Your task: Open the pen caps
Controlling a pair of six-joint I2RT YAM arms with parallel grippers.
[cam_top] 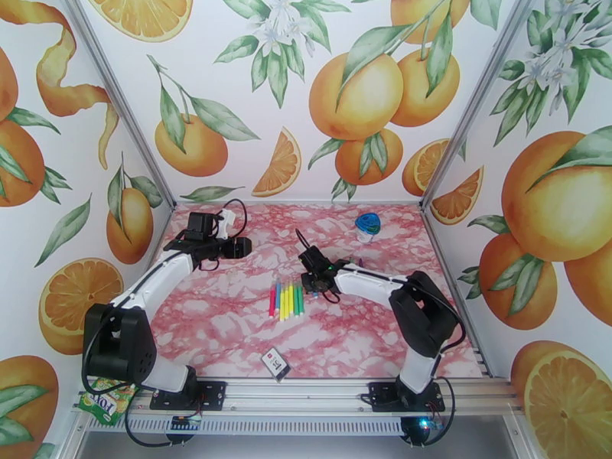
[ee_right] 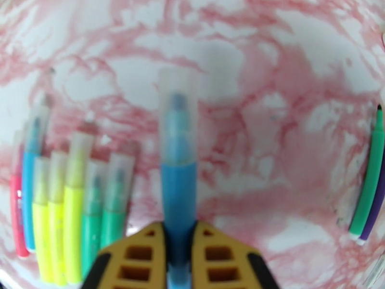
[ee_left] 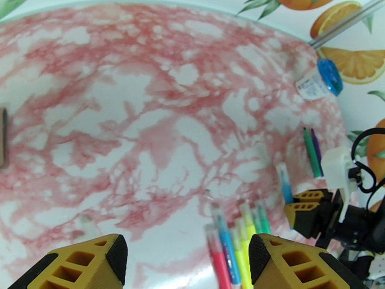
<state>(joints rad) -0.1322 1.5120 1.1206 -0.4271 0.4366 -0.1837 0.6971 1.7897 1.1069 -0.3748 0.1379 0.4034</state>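
Scanning from the left, we first meet a green packet (cam_top: 101, 405) lying off the marbled surface (cam_top: 229, 338), just outside its near left corner. The left gripper (ee_left: 185, 260) hangs over the left half of the surface, nearer the far edge than the near one. Its yellow fingers (ee_left: 77, 263) are spread wide and grip nothing. A small white card (cam_top: 276, 364) lies flat close to the middle of the near edge, well apart from the pens.

Around the middle of the surface lies a row of pens (cam_top: 286, 300), side by side and running from near to far. In the right wrist view we count a pink pen (ee_right: 17, 222), a light blue pen (ee_right: 29, 198), three yellow pens (ee_right: 57, 232) and two green pens (ee_right: 98, 227). Their pen caps (ee_right: 79, 148) are translucent and sit on the ends that point toward the far edge.

Just right of the row, the right gripper (ee_right: 178, 233) has its jaws closed on the barrel of a blue pen (ee_right: 178, 189), whose cap (ee_right: 178, 107) is on and points away from the fingers. We cannot tell whether this pen touches the surface.

Further right, a green marker (ee_right: 368, 184) and a purple marker (ee_right: 374, 213) lie touching each other, and the green one shows a dark bare tip. Near the far edge, toward the far right corner, sits a clear container (cam_top: 369, 226) with a blue lid, well apart from all the pens.
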